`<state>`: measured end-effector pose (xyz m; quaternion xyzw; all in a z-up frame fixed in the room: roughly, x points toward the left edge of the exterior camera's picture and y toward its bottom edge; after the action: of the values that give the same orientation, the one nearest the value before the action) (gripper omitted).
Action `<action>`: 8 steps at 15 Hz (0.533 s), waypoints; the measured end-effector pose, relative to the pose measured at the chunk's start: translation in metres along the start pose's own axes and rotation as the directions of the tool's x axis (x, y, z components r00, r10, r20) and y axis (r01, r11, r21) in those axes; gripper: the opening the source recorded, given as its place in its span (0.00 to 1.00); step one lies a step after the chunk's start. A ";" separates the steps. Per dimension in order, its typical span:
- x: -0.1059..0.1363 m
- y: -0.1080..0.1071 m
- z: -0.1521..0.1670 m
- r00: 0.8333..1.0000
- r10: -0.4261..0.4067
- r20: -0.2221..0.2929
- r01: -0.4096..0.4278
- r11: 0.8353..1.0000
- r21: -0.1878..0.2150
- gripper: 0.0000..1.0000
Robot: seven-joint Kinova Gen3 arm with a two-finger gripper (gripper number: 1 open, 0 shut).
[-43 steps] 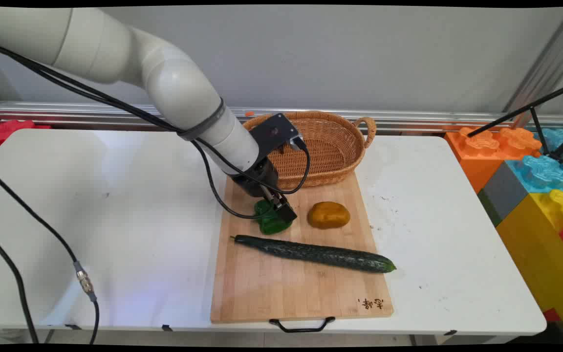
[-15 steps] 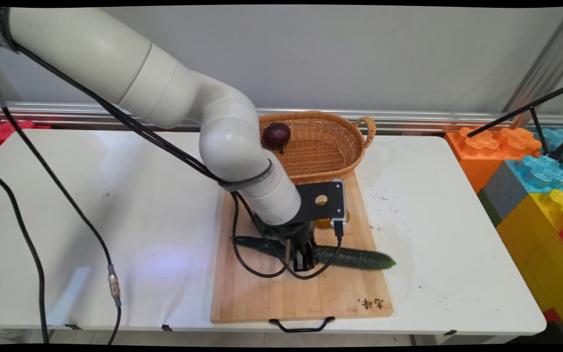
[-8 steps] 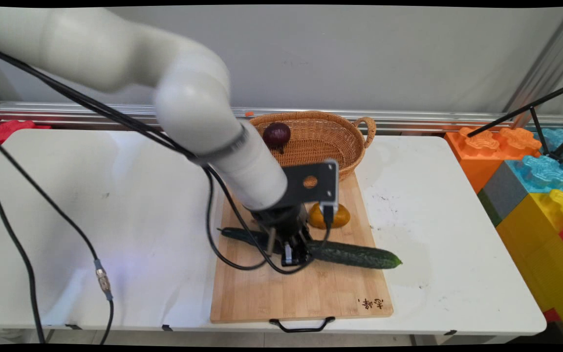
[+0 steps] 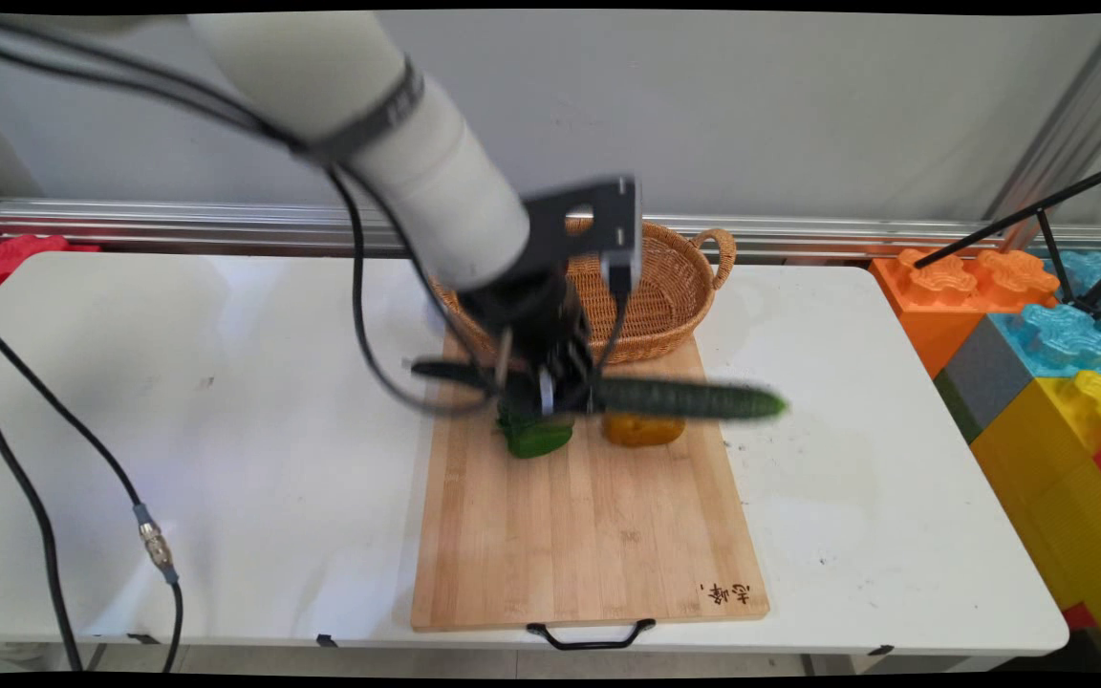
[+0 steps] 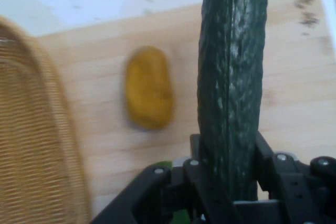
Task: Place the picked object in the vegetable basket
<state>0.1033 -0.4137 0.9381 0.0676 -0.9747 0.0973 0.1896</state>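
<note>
In the main view, the gripper [image 4: 550,387] is gripping the cucumber [image 4: 684,398] near its middle and holding it level in the air above the far end of the cutting board [image 4: 589,535]. The green pepper [image 4: 533,435] and yellow potato [image 4: 644,430] are lying just beneath it, with the wicker basket [image 4: 665,287] close behind. The near half of the board is lying bare, and white table [image 4: 226,401] is spreading wide to the left.

In the hand view, the fingers [image 5: 207,182] are pinching the cucumber [image 5: 231,77]; the potato [image 5: 149,87] is lying apart, the basket's [image 5: 37,129] rim beyond.
</note>
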 end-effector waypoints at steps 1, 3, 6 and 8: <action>0.001 -0.014 -0.008 1.000 -0.001 -0.005 0.001 0.999 0.032 0.00; -0.002 -0.050 -0.021 1.000 -0.013 -0.010 0.014 0.994 0.108 0.00; -0.007 -0.097 -0.025 0.999 -0.033 -0.018 0.036 0.979 0.202 0.00; -0.009 -0.116 -0.019 0.999 -0.048 -0.024 0.052 0.972 0.231 0.00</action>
<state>0.1382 -0.5218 0.9709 0.1130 -0.9529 0.2061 0.1919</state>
